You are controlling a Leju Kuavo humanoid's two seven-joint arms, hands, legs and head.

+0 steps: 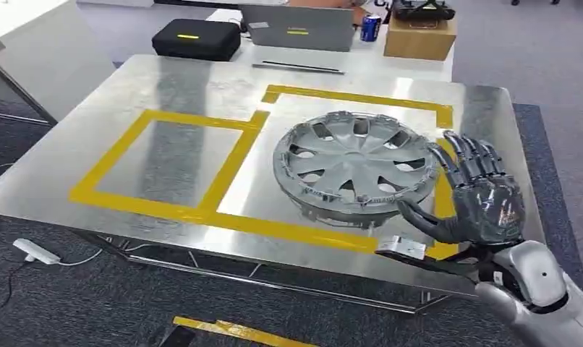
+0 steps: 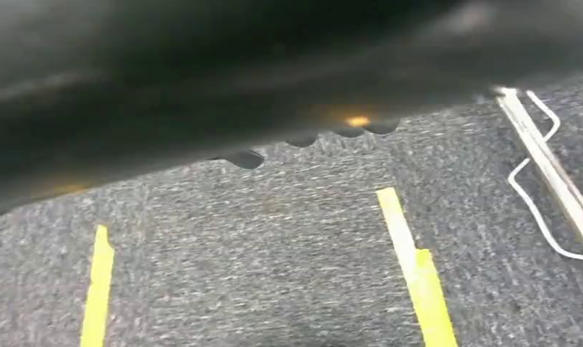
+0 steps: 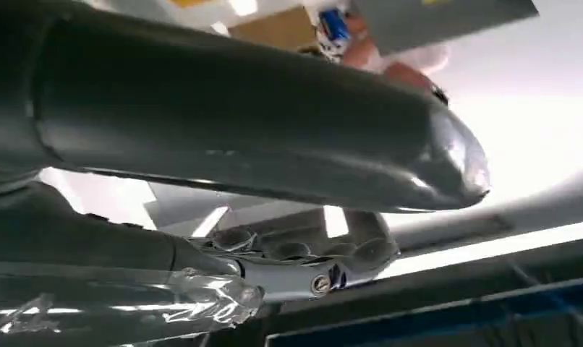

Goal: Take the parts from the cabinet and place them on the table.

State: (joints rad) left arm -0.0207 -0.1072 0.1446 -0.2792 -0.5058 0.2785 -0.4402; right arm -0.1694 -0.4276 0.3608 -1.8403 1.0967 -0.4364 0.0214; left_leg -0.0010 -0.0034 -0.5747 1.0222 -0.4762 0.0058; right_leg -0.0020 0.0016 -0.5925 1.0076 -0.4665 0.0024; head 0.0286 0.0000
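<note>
One silver hubcap (image 1: 355,168) lies flat on the steel table (image 1: 115,130) near its right edge, inside a yellow tape outline (image 1: 361,97), with the right hand (image 1: 480,195) spread, empty, just beside its rim.

Bright overhead glare on the steel table (image 1: 202,87); wrist views blurred.

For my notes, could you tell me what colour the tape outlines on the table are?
Yellow tape on the table, clearest in the head view.
</note>
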